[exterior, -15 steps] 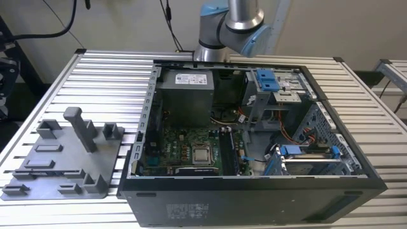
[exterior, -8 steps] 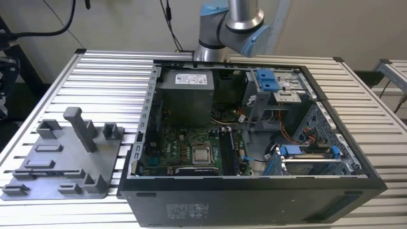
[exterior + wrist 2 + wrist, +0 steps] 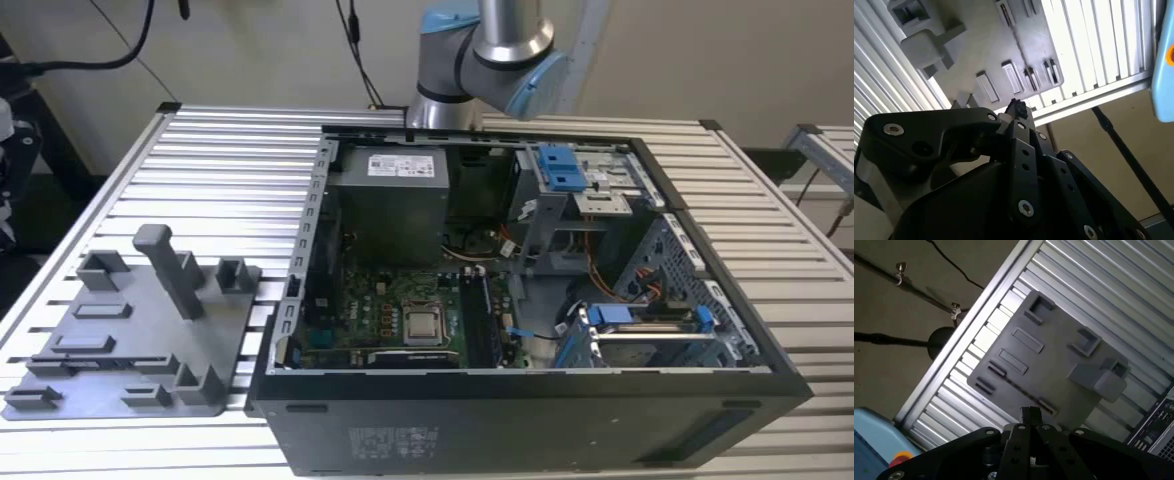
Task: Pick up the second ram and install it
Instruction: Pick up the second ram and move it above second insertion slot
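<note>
**End effector** (image 3: 1030, 415) hangs above the grey tray (image 3: 1054, 370), fingertips together and gripping nothing. The second ram (image 3: 481, 318) is probably the dark strip standing in the tray's holders, below the end effector. Its long axis runs left-to-right in the exterior view. Judged step: ram not yet picked up. What it still calls for is grasping the ram, carrying it to the case and installing it.

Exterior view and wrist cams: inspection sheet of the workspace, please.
Surface: slatted aluminium table; tray and case stand on it.
Job's things: flat grey plastic tray with upright posts, at the exterior view's left of the open black computer case; green motherboard with a square silver chip inside the case.
Clutter: nothing seen.
Gripper: black linkage gripper points toward the tray in both wrist views, apart from it.
Cables: orange wires inside the case; black cords hang by the back wall.
Surroundings: grey robot arm behind the case.
</note>
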Controlling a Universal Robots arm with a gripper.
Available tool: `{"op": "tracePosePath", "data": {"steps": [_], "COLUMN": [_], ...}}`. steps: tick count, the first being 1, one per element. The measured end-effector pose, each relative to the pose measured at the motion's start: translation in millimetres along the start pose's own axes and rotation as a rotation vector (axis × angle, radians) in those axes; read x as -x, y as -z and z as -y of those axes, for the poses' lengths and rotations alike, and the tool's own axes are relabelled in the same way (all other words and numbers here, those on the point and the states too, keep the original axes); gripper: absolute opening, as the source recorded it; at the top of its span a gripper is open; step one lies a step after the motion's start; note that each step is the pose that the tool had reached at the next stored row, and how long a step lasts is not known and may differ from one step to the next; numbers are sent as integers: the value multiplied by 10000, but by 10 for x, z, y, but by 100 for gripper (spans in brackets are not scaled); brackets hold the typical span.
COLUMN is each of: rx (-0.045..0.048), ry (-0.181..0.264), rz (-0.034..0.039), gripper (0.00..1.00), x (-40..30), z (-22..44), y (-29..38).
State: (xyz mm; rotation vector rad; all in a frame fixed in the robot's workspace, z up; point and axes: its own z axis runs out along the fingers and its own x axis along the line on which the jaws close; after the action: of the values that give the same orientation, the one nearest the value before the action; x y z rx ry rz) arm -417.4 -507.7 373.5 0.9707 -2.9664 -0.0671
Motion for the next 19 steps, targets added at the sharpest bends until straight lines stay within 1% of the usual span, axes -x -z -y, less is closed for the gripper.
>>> {"op": "tracePosePath", "data": {"steps": [19], "rx": [-14], "ry": [2619], "rz": [-123], "gripper": [11], "x": [0], "z": [0], "y": [0]}}
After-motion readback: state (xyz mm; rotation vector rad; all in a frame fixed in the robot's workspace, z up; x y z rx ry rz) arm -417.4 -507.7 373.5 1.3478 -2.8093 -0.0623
